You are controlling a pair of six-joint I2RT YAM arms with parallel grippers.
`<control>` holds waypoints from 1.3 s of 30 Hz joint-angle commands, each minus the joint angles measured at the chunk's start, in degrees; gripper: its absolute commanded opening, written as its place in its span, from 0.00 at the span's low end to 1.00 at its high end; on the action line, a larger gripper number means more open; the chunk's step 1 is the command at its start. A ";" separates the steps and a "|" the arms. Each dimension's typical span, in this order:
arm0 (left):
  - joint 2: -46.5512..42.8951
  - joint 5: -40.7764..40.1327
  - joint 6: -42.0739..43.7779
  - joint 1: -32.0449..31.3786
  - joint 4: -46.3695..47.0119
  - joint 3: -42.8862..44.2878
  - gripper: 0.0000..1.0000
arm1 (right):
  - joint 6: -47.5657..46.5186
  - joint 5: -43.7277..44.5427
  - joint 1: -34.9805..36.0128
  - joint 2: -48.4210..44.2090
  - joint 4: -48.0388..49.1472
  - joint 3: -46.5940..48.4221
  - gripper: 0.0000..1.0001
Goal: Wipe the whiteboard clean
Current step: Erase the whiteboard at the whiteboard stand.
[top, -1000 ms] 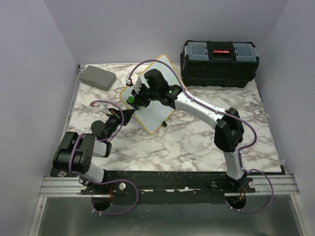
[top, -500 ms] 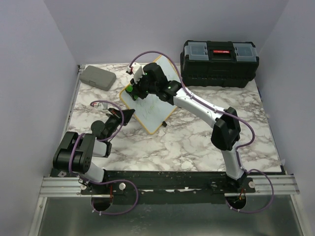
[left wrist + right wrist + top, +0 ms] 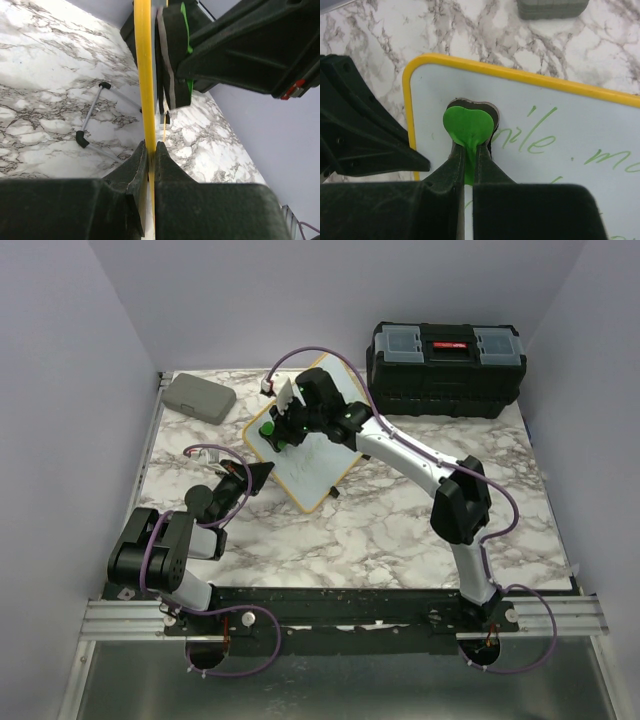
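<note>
The whiteboard [image 3: 312,468], white with a yellow frame, stands tilted at the table's middle back. Green handwriting [image 3: 532,136] is on it. My left gripper [image 3: 262,473] is shut on the frame's near-left edge; in the left wrist view its jaws [image 3: 150,146] pinch the yellow edge [image 3: 144,75]. My right gripper [image 3: 276,426] is shut on a green heart-shaped eraser [image 3: 268,430]. In the right wrist view the eraser [image 3: 468,125] presses on the whiteboard [image 3: 560,170] near its left corner, left of the writing, and my right gripper [image 3: 468,147] grips its tab.
A black toolbox [image 3: 445,365] stands at the back right. A grey rounded case [image 3: 198,397] lies at the back left and shows in the right wrist view [image 3: 552,7]. The board's black-tipped wire foot [image 3: 91,119] rests on the marble.
My right gripper moved the eraser across the board's left corner, toward the far-left edge and then slightly back. The left gripper and the board have stayed put.
</note>
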 commanded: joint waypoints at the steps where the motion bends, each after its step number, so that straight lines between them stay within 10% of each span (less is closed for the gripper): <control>1: 0.95 3.56 1.91 -0.97 2.17 0.18 0.00 | -2.10 -7.34 0.04 0.16 -8.28 -1.36 0.01; 20: 1.67 3.87 2.02 -0.97 2.13 0.58 0.00 | -7.29 6.31 1.00 -4.94 -4.03 -8.23 0.01; 39: 2.11 4.24 1.94 -0.97 2.69 0.53 0.00 | -5.87 -5.91 1.42 1.84 -8.76 0.85 0.01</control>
